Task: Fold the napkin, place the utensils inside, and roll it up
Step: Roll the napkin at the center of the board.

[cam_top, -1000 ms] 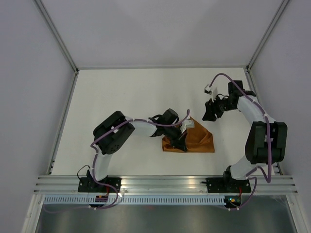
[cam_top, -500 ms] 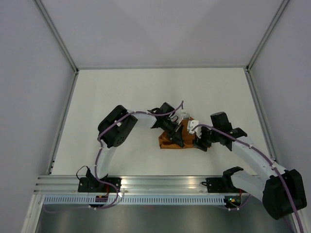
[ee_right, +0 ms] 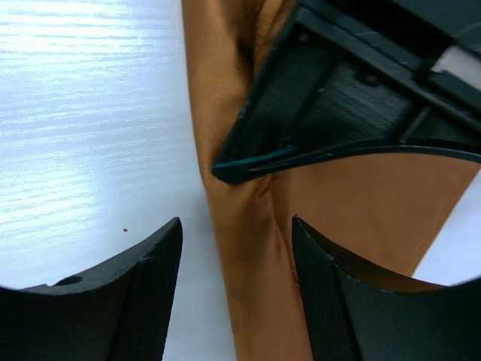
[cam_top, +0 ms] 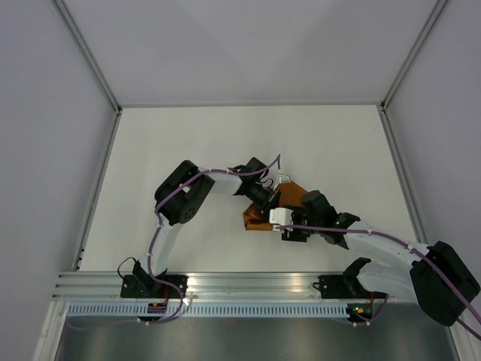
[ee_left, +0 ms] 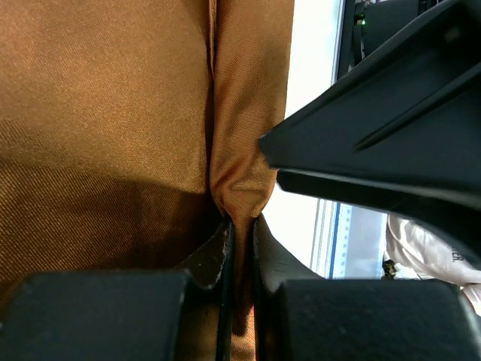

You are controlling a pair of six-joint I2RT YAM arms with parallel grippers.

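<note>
We see the orange-brown napkin (cam_top: 294, 195) bunched near the middle of the white table (cam_top: 188, 143), between the two arms. Our left gripper (ee_left: 240, 229) is almost closed, pinching a raised fold of the cloth between its fingertips. Our right gripper (ee_right: 235, 226), just beside it, is spread wide, its jaws straddling the same fold without gripping it.

Left hand (ee_left: 240, 226) pinched tight, right hand (ee_right: 237, 233) spread wide, close alongside.
</note>
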